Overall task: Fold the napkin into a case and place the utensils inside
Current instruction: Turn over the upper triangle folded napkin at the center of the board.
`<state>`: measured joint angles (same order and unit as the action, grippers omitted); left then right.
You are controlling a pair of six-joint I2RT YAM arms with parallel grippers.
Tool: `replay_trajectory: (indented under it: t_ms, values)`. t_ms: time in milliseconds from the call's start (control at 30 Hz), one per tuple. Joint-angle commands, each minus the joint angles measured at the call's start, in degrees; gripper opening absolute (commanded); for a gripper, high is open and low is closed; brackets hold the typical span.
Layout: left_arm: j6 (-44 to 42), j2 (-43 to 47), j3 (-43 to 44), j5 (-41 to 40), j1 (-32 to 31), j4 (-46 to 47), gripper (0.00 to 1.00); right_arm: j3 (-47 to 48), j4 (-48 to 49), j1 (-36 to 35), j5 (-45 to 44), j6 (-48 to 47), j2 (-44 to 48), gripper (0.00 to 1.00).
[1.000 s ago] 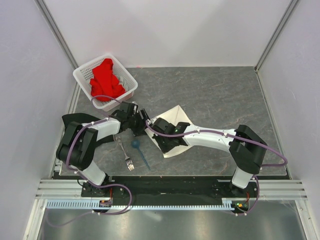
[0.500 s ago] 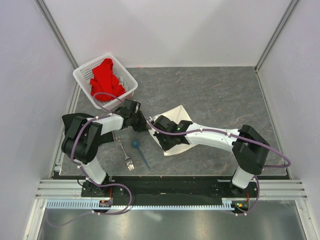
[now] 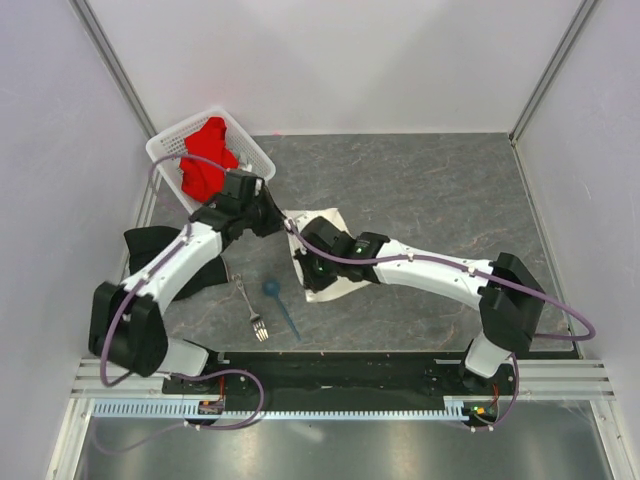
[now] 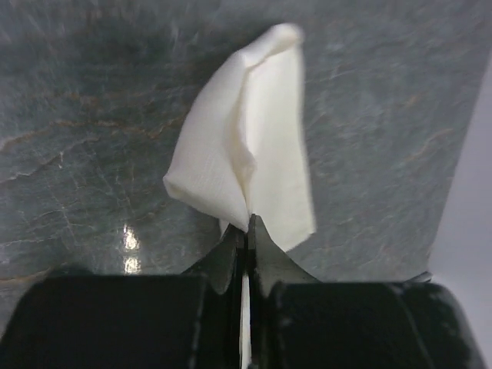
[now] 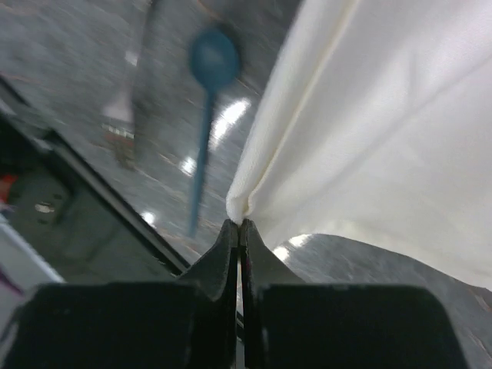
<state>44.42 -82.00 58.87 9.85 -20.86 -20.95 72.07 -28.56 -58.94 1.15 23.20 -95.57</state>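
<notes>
The cream-white napkin [image 3: 327,222] hangs bunched between my two grippers at the table's middle left. My left gripper [image 3: 283,223] is shut on its far-left corner, and in the left wrist view the cloth [image 4: 254,154] stands up in a folded peak from the closed tips [image 4: 247,224]. My right gripper [image 3: 304,269] is shut on a near edge of the napkin [image 5: 384,115], pinched at its tips [image 5: 240,224]. The silver fork [image 3: 250,308] and the blue spoon [image 3: 279,303] lie side by side on the table, near-left of the cloth. The spoon [image 5: 206,84] shows blurred ahead of the right gripper.
A white perforated basket [image 3: 160,150] holding a red cloth [image 3: 205,160] stands at the back left, just behind the left arm. A black cloth [image 3: 140,245] lies under the left arm by the left wall. The grey table [image 3: 450,200] stretches to the right.
My left gripper has shut on the napkin's corner and swung toward the back left. The right gripper, still shut, has carried its edge leftward, so the napkin has bunched up and shifted left.
</notes>
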Motion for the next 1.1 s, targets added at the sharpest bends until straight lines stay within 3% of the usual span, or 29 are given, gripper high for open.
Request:
replay_trajectory:
  t_ms: [0,133,233,400,500,600,733,1000,1067]
  values:
    - [-3.90,9.91,8.35,-8.43,2.32,-6.02,0.02,10.53,5.42,-3.37,11.58,3.16,-1.01,0.00]
    - [-4.70,13.26,14.94,-11.34,2.32,-7.88,0.02,12.66,12.72,-3.47,21.34,7.29,0.03,0.00]
    - [-4.79,9.59,18.81,-11.60,1.01,-7.35,0.02,7.58,19.83,-0.84,27.31,10.18,4.06,0.00]
    - [-3.65,-2.53,21.55,-15.91,-8.13,-1.39,0.02,-15.17,39.12,9.70,38.28,19.15,10.74,0.00]
    - [-3.11,-14.21,24.70,-17.22,-13.05,2.12,0.02,-29.33,50.31,17.08,42.61,22.77,12.50,0.00]
    - [-3.73,-25.64,29.97,-18.20,-16.48,4.85,0.02,-39.53,53.25,24.47,44.99,20.85,13.65,0.00]
    - [-2.94,-35.50,37.08,-17.76,-19.56,8.28,0.02,-48.07,50.81,35.00,47.63,16.10,15.15,0.00]
    - [-2.76,-44.82,45.54,-15.65,-23.78,8.82,0.02,-51.51,32.99,42.67,40.35,10.03,19.72,0.00]
    - [-3.20,-45.18,45.98,-13.81,-23.96,8.73,0.17,-50.28,28.66,43.64,36.41,8.97,20.42,0.02]
